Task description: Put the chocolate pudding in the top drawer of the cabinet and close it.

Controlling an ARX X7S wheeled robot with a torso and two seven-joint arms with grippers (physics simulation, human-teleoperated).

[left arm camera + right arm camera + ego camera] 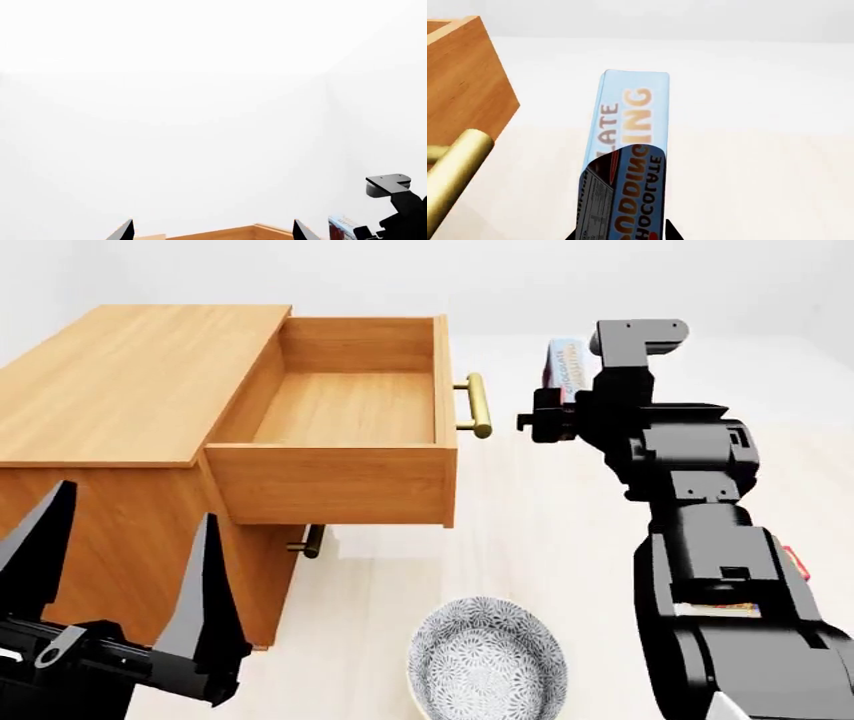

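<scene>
Meanwhile, the top drawer point(350, 408) of the cabinet point(127, 380) stands pulled out, bare inside. Right gripper point(561, 390) clamps the chocolate pudding point(627, 165) just beside its brass handle point(477, 406); left gripper point(127, 570) gapes.

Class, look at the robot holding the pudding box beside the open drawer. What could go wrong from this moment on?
1. The pudding is held beside the drawer's handle, outside the front panel; moving straight across may knock box against handle.
2. The right gripper appears to grip only one end, so the box could tilt or slip.
3. The bowl sits below the drawer; a dropped box might land there.
</scene>
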